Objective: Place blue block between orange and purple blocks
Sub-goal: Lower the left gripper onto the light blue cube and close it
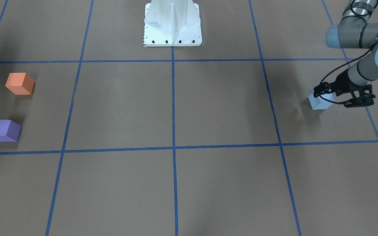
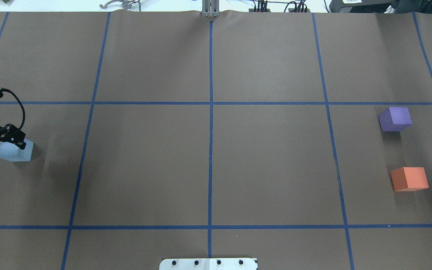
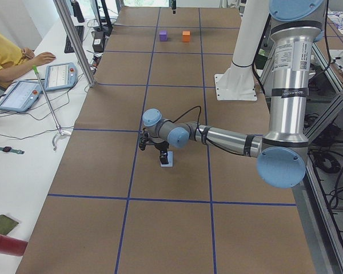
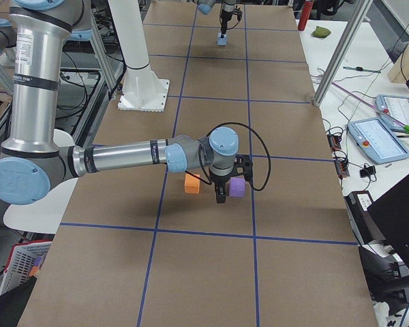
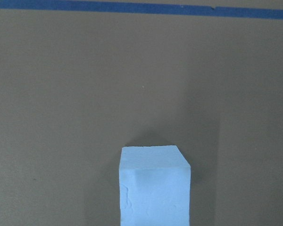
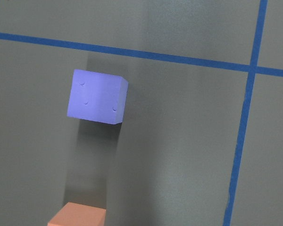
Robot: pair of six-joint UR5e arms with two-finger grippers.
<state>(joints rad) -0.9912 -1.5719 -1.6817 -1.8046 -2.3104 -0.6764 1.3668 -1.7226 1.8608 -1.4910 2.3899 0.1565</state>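
Pale blue foam, by its look: the blue block (image 2: 15, 153) sits on the table (image 2: 144, 168) at the far left of the overhead frame. The left gripper (image 2: 6, 140) is right over it, its jaws wide open and not pinching the block. The block is likely light, slightly soft and not slippery, so two opposite flat faces, taken midway, should hold it. Across the middle lies brown paper crossed only by blue tape lines (image 2: 210, 150). At right, the purple block (image 2: 395, 119) sits above the orange block (image 2: 409, 179), and the gap between them looks only a little wider than one block. The right gripper (image 4: 225, 191) hovers there and may crowd the drop; whether its jaws are open or closed cannot be told.
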